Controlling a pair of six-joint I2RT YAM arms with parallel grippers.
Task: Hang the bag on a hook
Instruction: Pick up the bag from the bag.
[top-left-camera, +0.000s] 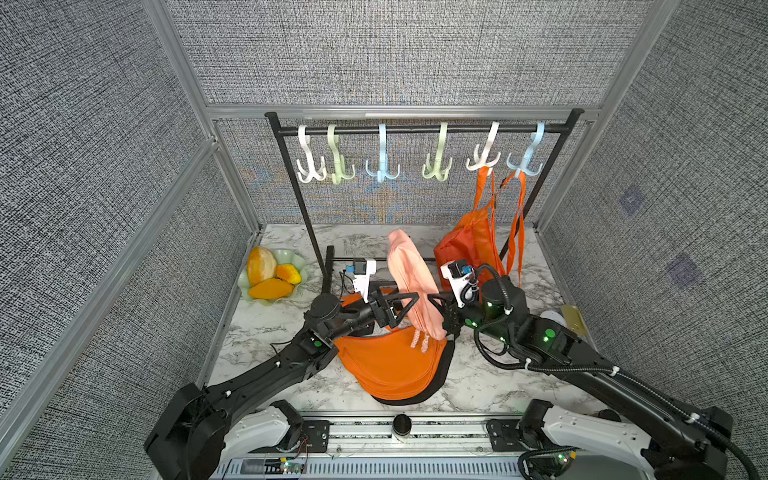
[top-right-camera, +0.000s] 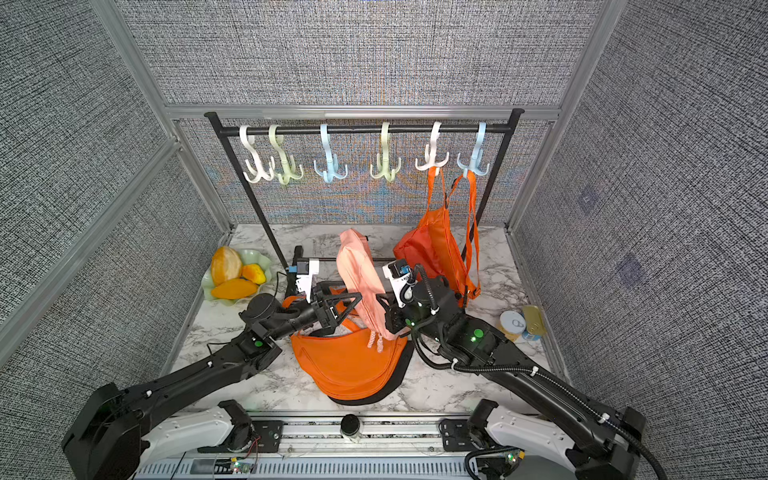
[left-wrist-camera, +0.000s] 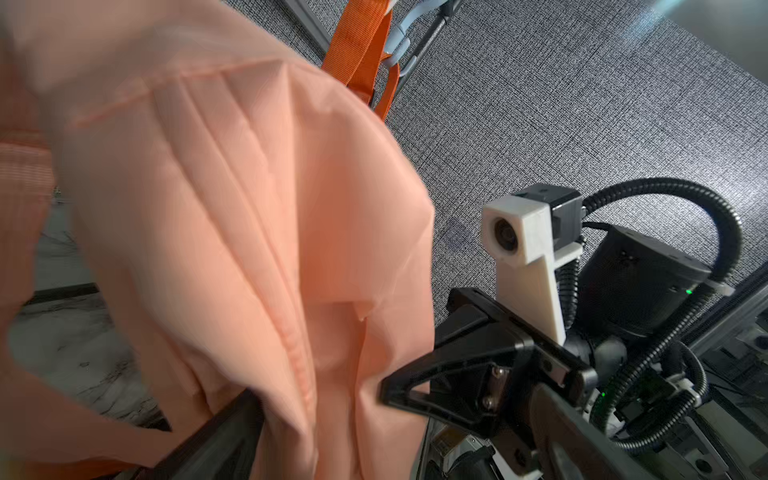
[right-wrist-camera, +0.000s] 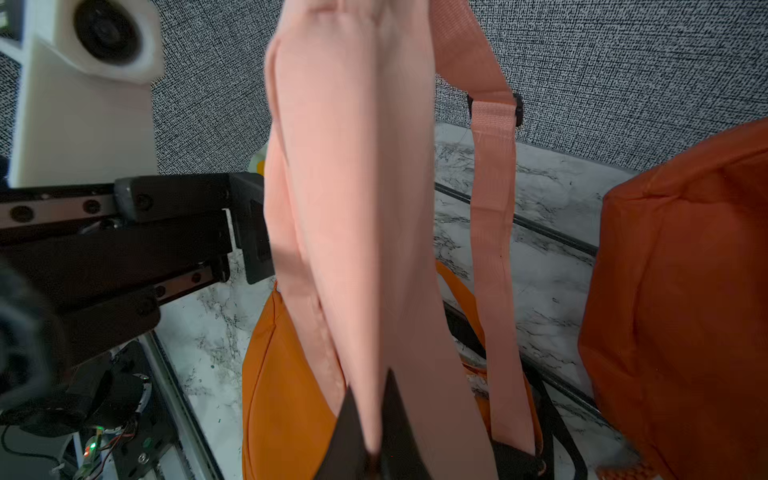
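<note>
Grey woven wall panels (top-left-camera: 395, 50) on three sides, aluminium frame posts (top-left-camera: 181, 62) at the corners, white marble-pattern tabletop (top-left-camera: 249, 332) underneath, bright even light.

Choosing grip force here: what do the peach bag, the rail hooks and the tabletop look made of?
Peach bag: thin woven fabric, matte, likely nylon or polyester; it creases and drapes softly. Hooks: moulded plastic, pastel, slightly glossy. Tabletop: marble-look, veined and smooth; real stone or laminate cannot be told.
</note>
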